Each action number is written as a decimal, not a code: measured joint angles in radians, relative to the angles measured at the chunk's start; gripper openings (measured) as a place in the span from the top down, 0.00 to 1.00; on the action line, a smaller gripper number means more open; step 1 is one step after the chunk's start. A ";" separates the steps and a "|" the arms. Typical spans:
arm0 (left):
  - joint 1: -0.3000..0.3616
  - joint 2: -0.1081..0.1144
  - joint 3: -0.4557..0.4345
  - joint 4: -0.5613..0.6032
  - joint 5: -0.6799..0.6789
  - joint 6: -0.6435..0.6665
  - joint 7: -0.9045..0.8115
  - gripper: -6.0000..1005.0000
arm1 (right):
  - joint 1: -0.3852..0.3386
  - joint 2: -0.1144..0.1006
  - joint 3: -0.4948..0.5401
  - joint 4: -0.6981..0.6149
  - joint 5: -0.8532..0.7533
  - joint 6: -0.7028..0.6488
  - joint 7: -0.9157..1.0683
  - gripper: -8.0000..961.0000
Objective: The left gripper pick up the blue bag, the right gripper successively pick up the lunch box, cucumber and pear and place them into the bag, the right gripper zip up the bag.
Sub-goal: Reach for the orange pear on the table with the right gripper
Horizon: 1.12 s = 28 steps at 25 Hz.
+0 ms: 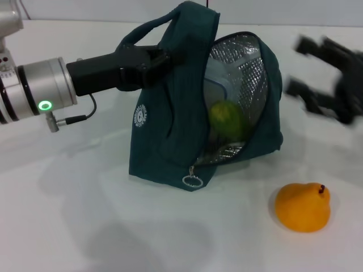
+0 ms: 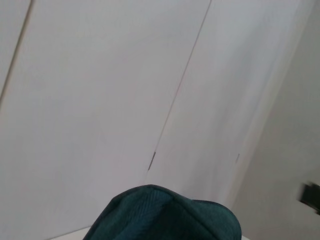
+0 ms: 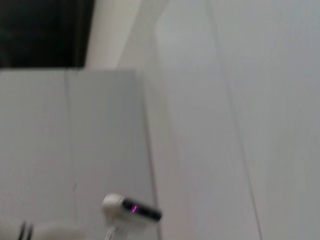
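The blue bag (image 1: pixel 164 141) stands on the white table (image 1: pixel 85 226), its silver-lined mouth facing right and unzipped. My left gripper (image 1: pixel 156 61) is shut on the bag's handle at the top; the bag's fabric (image 2: pixel 165 215) also fills the lower edge of the left wrist view. Inside the bag I see the pale lunch box (image 1: pixel 218 85) and, below it, the green cucumber (image 1: pixel 228 120). The orange-yellow pear (image 1: pixel 303 206) lies on the table in front and to the right of the bag. My right gripper (image 1: pixel 299 67) hangs blurred to the right of the bag, open and holding nothing.
A metal zipper ring (image 1: pixel 191 181) dangles at the bag's lower front edge. The right wrist view shows only walls and a small white device (image 3: pixel 131 207).
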 joint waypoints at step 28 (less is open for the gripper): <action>0.033 0.012 -0.001 -0.019 -0.066 0.081 0.035 0.94 | -0.162 0.014 0.026 -0.042 -0.169 0.116 -0.097 0.18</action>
